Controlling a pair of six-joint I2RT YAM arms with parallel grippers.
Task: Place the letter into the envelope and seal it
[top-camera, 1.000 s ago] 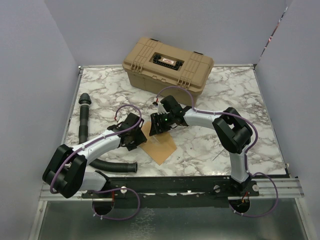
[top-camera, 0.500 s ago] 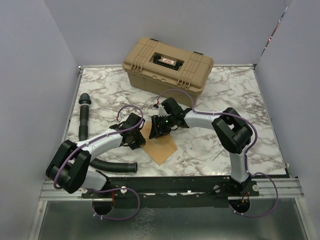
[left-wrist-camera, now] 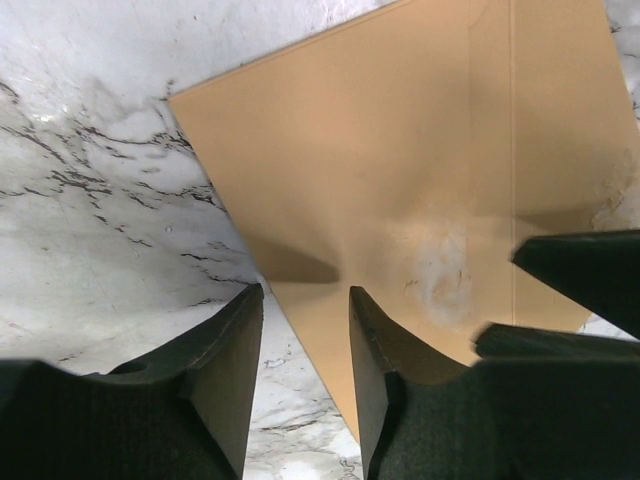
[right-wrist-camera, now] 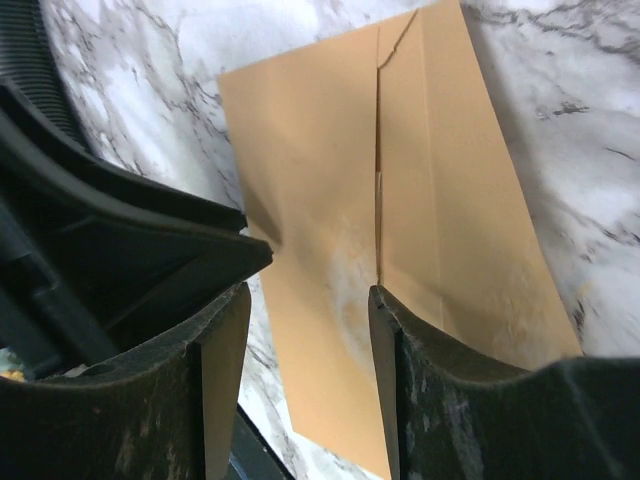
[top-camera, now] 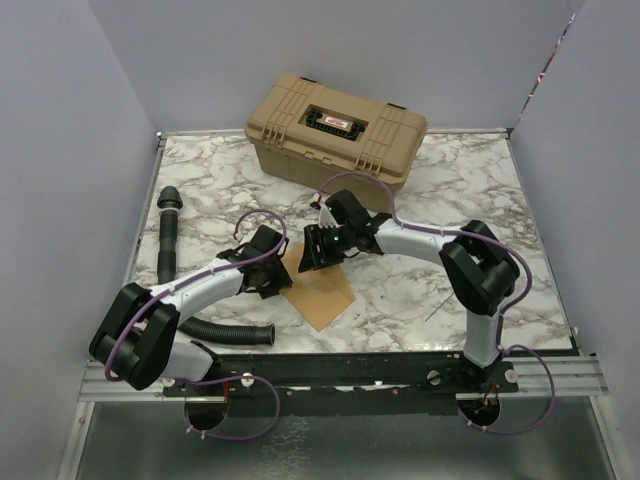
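Observation:
The kraft-brown envelope lies flat on the marble table, seam side up; it also shows in the left wrist view and the right wrist view. Its flap shows, open on the right side. The letter is not in view. My left gripper is open and empty, its fingertips straddling the envelope's left edge just above it. My right gripper is open and empty over the envelope's far end, one finger by the centre seam. The two grippers are close together.
A large tan hard case stands at the back of the table. A black corrugated hose runs down the left side and curls under the left arm. Pale walls close in on the left, back and right.
The right arm's elbow has swung a little to the right and its gripper has turned slightly over the envelope. The left arm has shifted slightly. The envelope has not moved.

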